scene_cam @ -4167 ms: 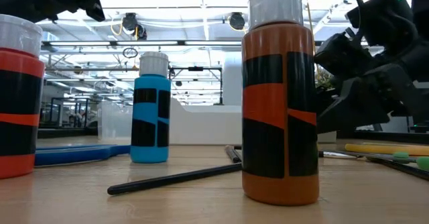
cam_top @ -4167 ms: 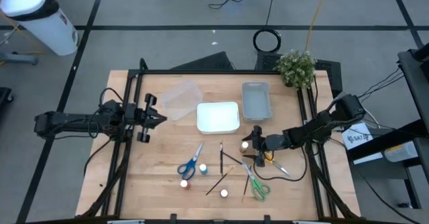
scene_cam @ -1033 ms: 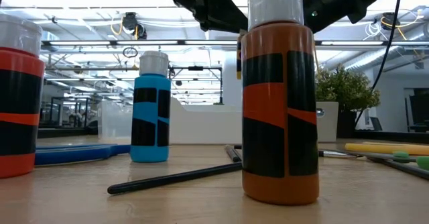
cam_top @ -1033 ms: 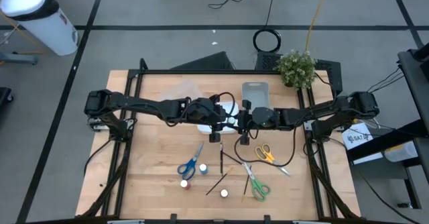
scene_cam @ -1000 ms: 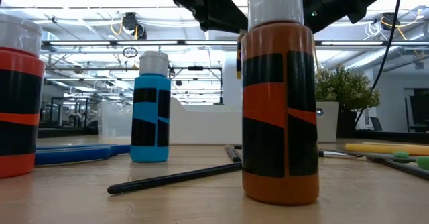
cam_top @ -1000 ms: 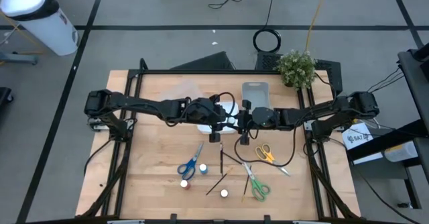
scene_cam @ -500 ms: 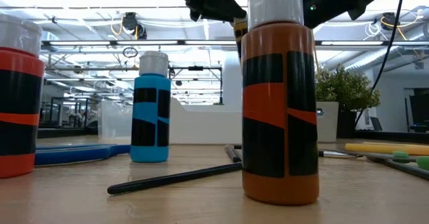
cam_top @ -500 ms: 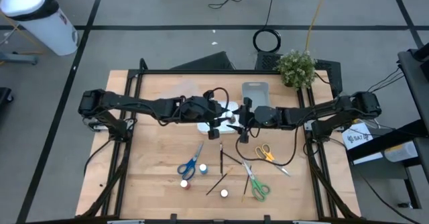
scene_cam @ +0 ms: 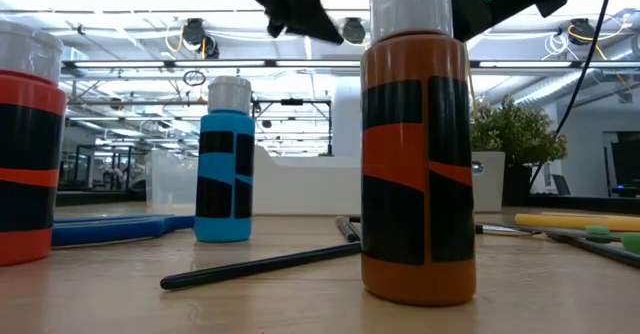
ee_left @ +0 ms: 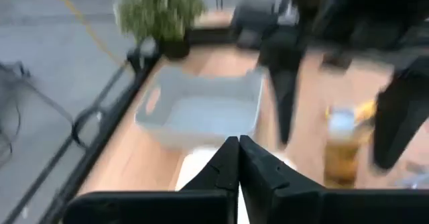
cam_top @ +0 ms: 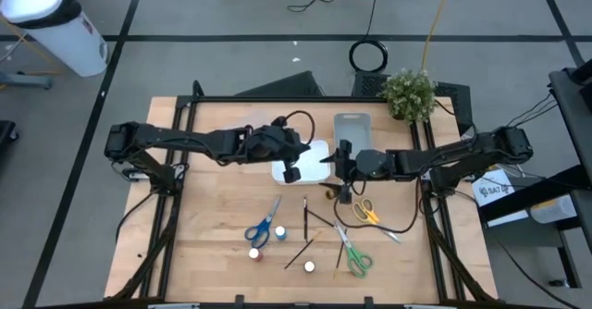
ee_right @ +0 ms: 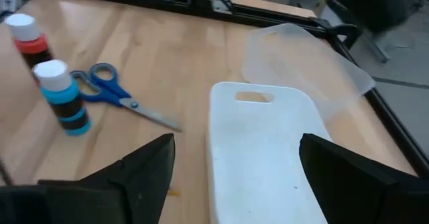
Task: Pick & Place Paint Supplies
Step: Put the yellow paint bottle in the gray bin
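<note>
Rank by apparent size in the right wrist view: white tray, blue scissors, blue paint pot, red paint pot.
1. white tray
2. blue scissors
3. blue paint pot
4. red paint pot
The two pots may match; the red one sits farther off.

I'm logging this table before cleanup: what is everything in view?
paint pots: four; red-topped, blue-topped and white-topped at the front, a yellowish one by the right tool
brushes: about three, dark, front centre
scissors: three; blue, green, orange-yellow, at the front
trays: three; white, grey, clear, at the rear
plant: one, green, rear right corner
left tool: shut, empty, over the white tray
right tool: open, at the white tray's right edge
</note>
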